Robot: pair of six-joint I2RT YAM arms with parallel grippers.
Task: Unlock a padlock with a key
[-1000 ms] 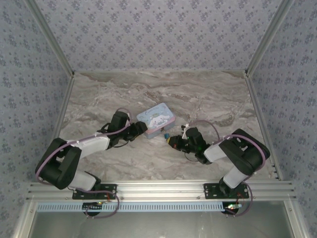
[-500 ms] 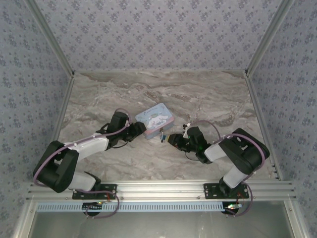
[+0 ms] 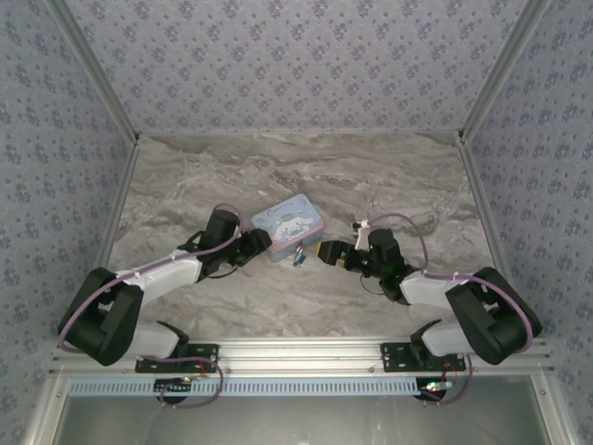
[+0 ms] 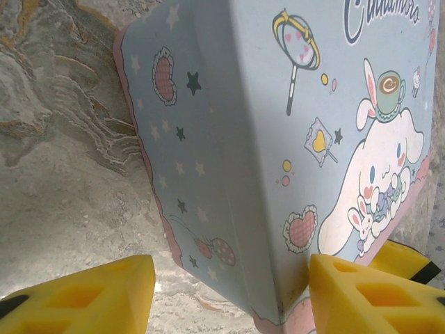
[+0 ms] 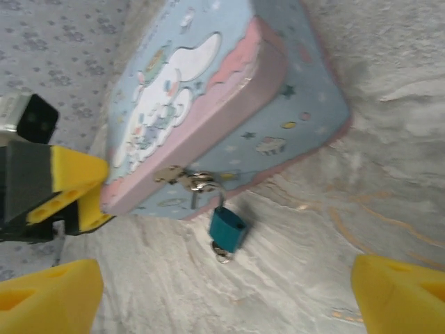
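The small teal padlock (image 5: 227, 228) hangs by its silvery shackle from the hasp on the front of the pale blue cartoon tin (image 5: 208, 104). The key (image 5: 221, 252) sticks out of its underside. A dark hole shows on the body's top beside the shackle's one seated leg. My right gripper (image 5: 222, 298) is open, its fingers wide apart and a little back from the padlock (image 3: 299, 257). My left gripper (image 4: 229, 299) stands open astride the tin's (image 4: 278, 139) near left corner. Its right finger touches the tin and its left finger stands clear.
The tin (image 3: 290, 223) lies mid-table on the marble top (image 3: 371, 176), between my left gripper (image 3: 262, 243) and right gripper (image 3: 324, 251). Patterned walls close the back and sides. An aluminium rail (image 3: 296, 352) runs along the near edge.
My right gripper went from shut to wide open, let go of the key and drew back to the right. The padlock now hangs free with the key in it. The left arm stayed put.
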